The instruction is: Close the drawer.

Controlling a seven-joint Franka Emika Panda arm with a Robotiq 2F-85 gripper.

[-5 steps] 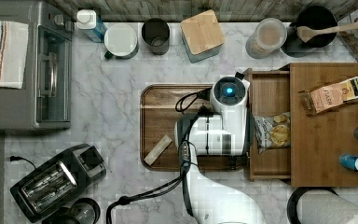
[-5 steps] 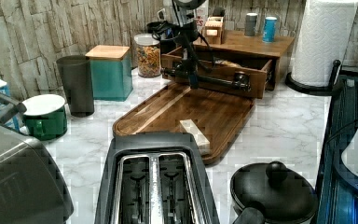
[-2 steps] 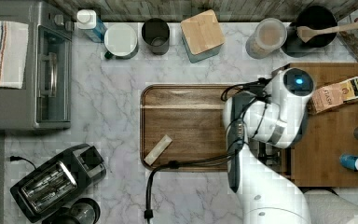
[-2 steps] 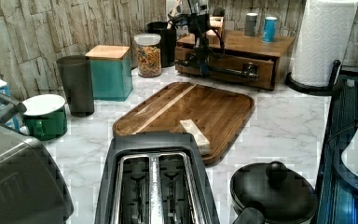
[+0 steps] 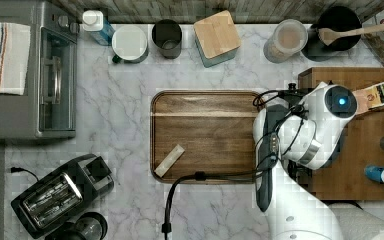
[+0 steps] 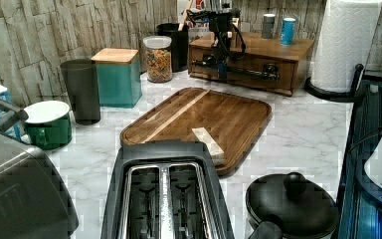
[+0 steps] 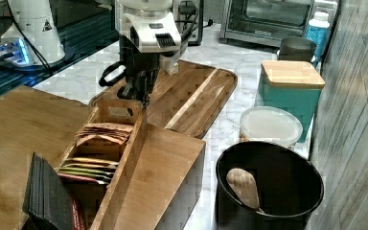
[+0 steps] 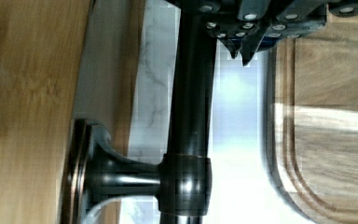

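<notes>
- Where the cabinet (image 6: 258, 52) stands at the far end of the marble desk (image 6: 298, 134) in the left view, the drawer (image 6: 243, 72) is seen pushed in, its front flush with the cabinet face.
- The black bar handle (image 8: 191, 93) is carried on the drawer front and is seen close up in the wrist view, held off the wood by a round-footed post.
- The gripper (image 6: 222, 67) is hung straight down in front of the drawer, right at the handle (whether its fingers are spread or pressed together cannot be told).
- In the top view the arm (image 5: 300, 135) is seen bent over the cabinet's edge, at the right end of the dark wooden tray (image 5: 205, 132).
- A small pale block (image 5: 169, 160) is laid on the tray near a corner.
- On the cabinet top a divided wooden box of packets (image 7: 100, 143) is seen in the right view.
- A toaster (image 6: 164, 194) is set at the near end of the desk in the left view.
</notes>
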